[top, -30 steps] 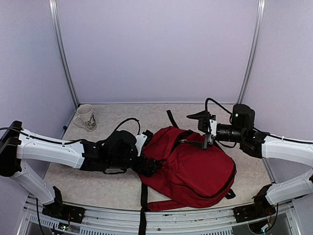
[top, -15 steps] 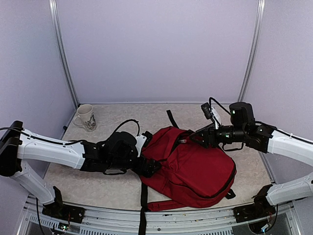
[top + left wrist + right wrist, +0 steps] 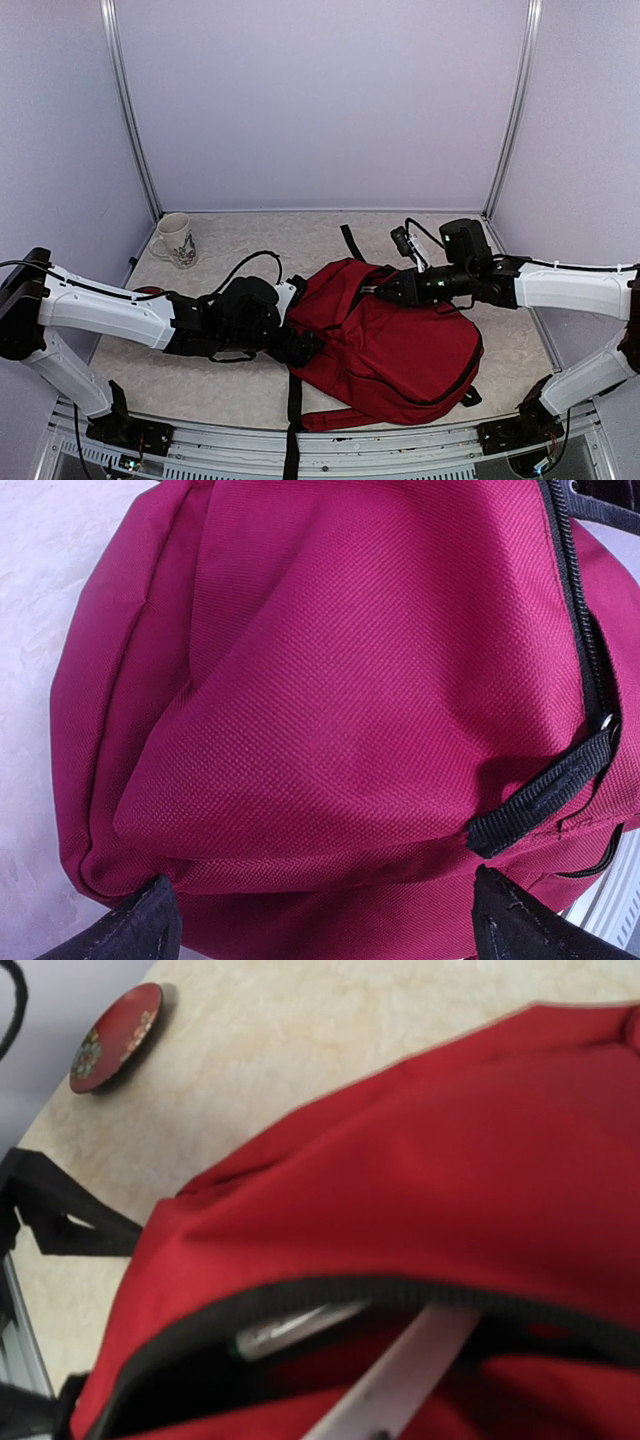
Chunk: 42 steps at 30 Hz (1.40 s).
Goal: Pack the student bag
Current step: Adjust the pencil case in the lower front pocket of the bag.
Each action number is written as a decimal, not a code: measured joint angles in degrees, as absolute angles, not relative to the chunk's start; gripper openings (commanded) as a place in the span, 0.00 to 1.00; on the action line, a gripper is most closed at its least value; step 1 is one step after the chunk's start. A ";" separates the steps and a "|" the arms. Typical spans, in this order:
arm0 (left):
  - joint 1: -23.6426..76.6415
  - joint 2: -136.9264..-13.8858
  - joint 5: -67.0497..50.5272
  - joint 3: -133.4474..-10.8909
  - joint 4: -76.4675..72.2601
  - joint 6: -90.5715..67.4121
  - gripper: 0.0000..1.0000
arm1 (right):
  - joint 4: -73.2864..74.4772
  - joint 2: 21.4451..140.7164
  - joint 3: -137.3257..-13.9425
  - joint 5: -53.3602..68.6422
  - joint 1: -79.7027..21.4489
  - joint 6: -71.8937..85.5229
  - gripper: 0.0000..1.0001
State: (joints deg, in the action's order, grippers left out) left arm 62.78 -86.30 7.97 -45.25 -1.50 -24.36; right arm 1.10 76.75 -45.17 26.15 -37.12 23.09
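The student bag [image 3: 395, 340], a dark-red backpack with black straps, lies flat at mid-table. My left gripper [image 3: 300, 346] is low at the bag's left end. In the left wrist view it [image 3: 325, 932] stands open, with red fabric [image 3: 340, 680] bulging between the two black fingertips [image 3: 135, 928] and a black zipper pull [image 3: 545, 795] at the right. My right gripper [image 3: 383, 293] has its dark fingers drawn close together at the bag's upper zip opening [image 3: 300, 1295]. Whether they grip anything is hidden. Inside the opening lie a silvery pen [image 3: 298, 1328] and a white flat strip [image 3: 405, 1370].
A patterned mug [image 3: 176, 240] stands at the table's back left corner. A small red disc [image 3: 116, 1037] lies on the tabletop left of the bag, mostly hidden by the left arm in the top view. Black straps [image 3: 294, 410] trail over the front edge.
The right arm has moved down to the bag's opening, and its jaws have gone from wide apart to narrow. The left arm has barely shifted.
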 measured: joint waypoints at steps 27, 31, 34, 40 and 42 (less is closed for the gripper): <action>62.78 -85.73 8.34 -43.11 -2.57 -24.16 0.98 | -9.26 88.53 -50.28 17.10 -48.12 29.34 0.36; 62.78 -84.20 8.29 -42.04 -2.83 -24.25 0.98 | -7.07 87.92 -51.44 15.64 -48.86 29.17 0.42; 62.78 -82.85 8.32 -41.01 -3.29 -24.45 0.93 | -2.57 84.77 -51.48 13.56 -48.97 28.40 0.44; 62.78 -82.08 7.92 -40.32 -3.55 -24.82 0.91 | 8.23 75.00 -52.60 9.85 -48.97 23.07 0.49; 62.78 -81.95 7.97 -40.14 -3.62 -25.08 0.91 | 11.77 73.41 -54.13 10.59 -48.97 20.75 0.48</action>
State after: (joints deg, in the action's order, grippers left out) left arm 62.78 -81.95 7.97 -40.14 -3.62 -25.08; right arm 11.77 73.41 -54.13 10.59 -48.97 20.75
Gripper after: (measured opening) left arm 0.915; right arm 0.490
